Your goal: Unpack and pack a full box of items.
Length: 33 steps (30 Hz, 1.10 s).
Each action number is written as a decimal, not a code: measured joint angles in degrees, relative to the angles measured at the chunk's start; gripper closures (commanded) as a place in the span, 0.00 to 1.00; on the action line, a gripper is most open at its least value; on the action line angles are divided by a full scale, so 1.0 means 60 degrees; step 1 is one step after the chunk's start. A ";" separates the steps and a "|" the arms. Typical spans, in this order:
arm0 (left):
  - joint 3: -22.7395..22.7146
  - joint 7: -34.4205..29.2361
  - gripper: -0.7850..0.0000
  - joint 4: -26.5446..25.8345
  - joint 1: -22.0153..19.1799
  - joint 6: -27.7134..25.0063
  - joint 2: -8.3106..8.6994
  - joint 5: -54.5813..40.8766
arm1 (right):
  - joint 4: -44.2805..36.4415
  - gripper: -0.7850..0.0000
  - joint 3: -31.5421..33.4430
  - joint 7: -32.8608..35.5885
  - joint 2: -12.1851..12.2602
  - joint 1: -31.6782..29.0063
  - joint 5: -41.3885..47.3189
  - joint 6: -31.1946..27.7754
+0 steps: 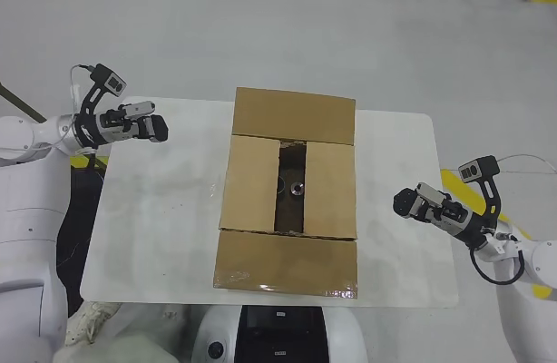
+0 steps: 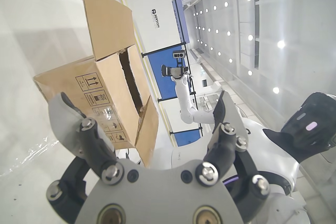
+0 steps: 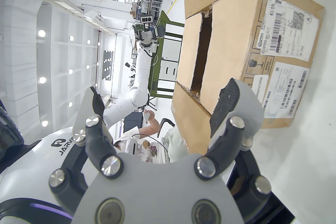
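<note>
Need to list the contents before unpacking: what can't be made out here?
- Top view: flaps cover the box but for a narrow slot, so the contents are hidden.
- Round grey item in that slot: too small to identify.
- Left wrist view: slot interior too dark.
- Right wrist view: slot dark too; the right claw hides part of the box's side.

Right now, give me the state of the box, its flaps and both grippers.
box: upright, partly open
outer flaps: folded out
inner flaps: folded down, gap between them
left gripper: open, empty, apart from the box
right gripper: open, empty, apart from the box
</note>
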 measured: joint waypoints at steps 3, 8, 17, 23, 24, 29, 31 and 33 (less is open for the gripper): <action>0.0003 0.0001 0.00 0.0000 0.0001 -0.0004 -0.0001 0.0003 | 0.0000 0.00 0.0000 0.0000 0.0000 0.0000 0.0000 0.0000; 0.0004 0.0002 0.00 0.0000 0.0001 -0.0005 -0.0001 0.0004 | 0.0000 0.00 0.0000 0.0000 0.0000 0.0000 0.0000 0.0000; 0.0004 0.0002 0.00 0.0000 0.0001 -0.0005 -0.0001 0.0004 | 0.0000 0.00 0.0000 0.0000 0.0000 0.0000 0.0000 0.0000; 0.0004 0.0002 0.00 0.0000 0.0001 -0.0005 -0.0001 0.0004 | -0.0037 0.00 -0.0025 -0.0044 -0.0001 0.0009 -0.0018 0.0022; 0.0004 0.0002 0.00 0.0000 0.0001 -0.0005 -0.0001 0.0004 | -0.0101 0.00 -0.0073 -0.0119 -0.0001 0.0035 -0.0055 0.0072; 0.0004 0.0002 0.00 0.0000 0.0001 -0.0005 -0.0001 0.0004 | -0.0579 0.00 -0.0589 -0.0108 0.0033 0.0472 -0.0475 0.0677; 0.0004 0.0002 0.00 0.0000 0.0001 -0.0005 -0.0001 0.0004 | -0.0769 0.00 -0.0967 -0.0009 0.0047 0.0782 -0.0782 0.1048; 0.0004 0.0002 0.00 0.0000 0.0001 -0.0005 -0.0001 0.0004 | -0.0910 0.00 -0.1372 0.0000 0.0047 0.1080 -0.1055 0.1378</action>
